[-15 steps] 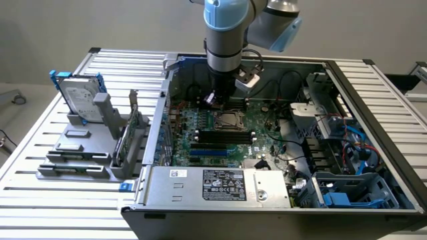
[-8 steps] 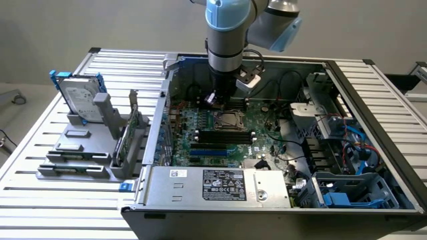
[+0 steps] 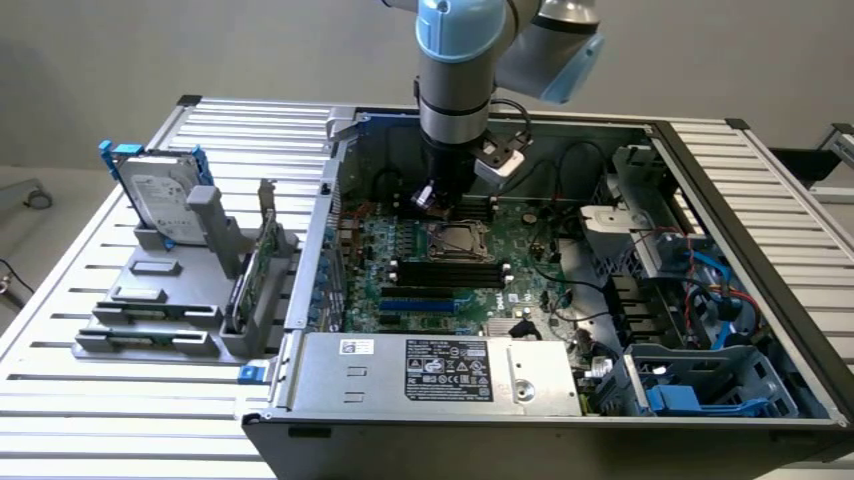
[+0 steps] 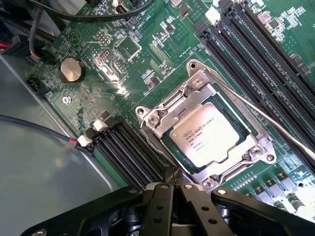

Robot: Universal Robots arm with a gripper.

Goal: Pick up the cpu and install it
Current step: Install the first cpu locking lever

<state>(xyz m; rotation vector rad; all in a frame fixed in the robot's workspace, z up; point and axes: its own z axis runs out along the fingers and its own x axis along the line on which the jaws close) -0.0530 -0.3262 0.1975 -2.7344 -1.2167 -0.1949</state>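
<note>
Fingers (image 4: 162, 201) pressed together (gripping nothing) hover near the cpu (image 4: 209, 135) seated in its socket (image 4: 152, 118).

Soft, even light fills the exterior view. The ribbed silver aluminium table (image 3: 94, 420) gleams pale, while the inside of the open grey computer case (image 3: 561, 445) lies in shade. In the wrist view a white patch of glare sits on the green circuit board (image 4: 147, 73) near the round silver coin battery (image 4: 71, 69). The square silvery cpu (image 4: 206, 135) shines dully, its print readable.
</note>
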